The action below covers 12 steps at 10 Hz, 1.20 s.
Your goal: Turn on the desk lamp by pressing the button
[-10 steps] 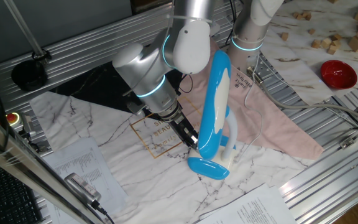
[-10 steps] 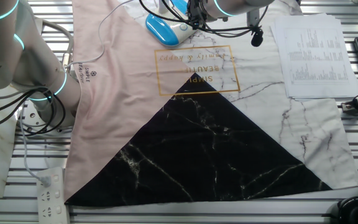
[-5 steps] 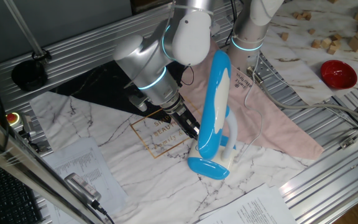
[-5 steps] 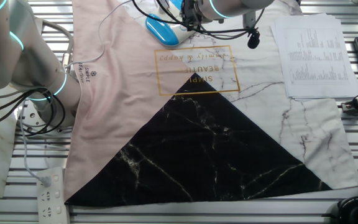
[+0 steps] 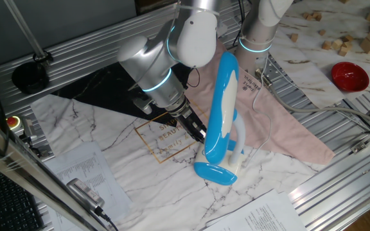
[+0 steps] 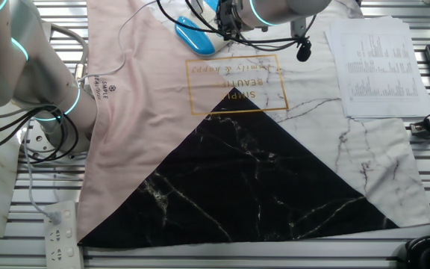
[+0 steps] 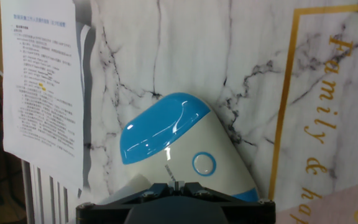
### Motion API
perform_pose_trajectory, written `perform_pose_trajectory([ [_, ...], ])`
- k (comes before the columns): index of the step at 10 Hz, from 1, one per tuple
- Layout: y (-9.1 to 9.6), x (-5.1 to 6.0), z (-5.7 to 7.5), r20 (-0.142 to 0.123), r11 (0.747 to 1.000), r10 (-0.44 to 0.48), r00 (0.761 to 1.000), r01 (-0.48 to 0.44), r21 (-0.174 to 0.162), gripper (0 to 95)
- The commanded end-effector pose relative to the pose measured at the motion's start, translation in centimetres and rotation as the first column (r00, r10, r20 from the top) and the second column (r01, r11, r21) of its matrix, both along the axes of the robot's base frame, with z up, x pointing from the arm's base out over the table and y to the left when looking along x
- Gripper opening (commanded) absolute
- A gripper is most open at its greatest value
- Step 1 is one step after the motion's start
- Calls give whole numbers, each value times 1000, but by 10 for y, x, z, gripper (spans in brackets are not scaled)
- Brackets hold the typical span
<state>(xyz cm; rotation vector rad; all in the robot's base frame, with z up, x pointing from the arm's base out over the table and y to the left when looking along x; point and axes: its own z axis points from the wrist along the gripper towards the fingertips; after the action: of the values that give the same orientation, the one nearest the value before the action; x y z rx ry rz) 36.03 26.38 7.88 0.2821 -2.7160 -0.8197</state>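
Tool: the tool is hanging low beside the lamp base; its tips are showing in the hand view, and it is closed, and it is gripping nothing visible.
Lamp: the desk lamp is standing on the marble-patterned desk, head upright.
Button: the round button is sitting just ahead of the tool, unpressed as far as I can judge.
Progress: the approach is looking nearly done; the press itself is remaining, and no light is showing.

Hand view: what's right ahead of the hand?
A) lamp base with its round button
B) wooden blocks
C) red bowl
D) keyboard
A. The hand view shows the blue-and-white base of the desk lamp, with the round blue-ringed button just ahead of the hand.
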Motion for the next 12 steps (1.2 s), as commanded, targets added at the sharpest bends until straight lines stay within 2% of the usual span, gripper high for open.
perform_pose_trajectory([
  [1,2,-6,-9,8,1000,1,1000,-1,1,0],
  [2,4,-13,-11,12,1000,-6,1000,6,1,0],
  [3,4,-14,-11,13,1000,-5,1000,5,3,0],
  [6,0,-1,-6,15,1000,3,1000,-3,-1,0],
  [9,-2,13,-7,17,1000,4,1000,-4,-2,0],
  [12,-2,16,-14,24,1000,5,1000,-5,-4,0],
])
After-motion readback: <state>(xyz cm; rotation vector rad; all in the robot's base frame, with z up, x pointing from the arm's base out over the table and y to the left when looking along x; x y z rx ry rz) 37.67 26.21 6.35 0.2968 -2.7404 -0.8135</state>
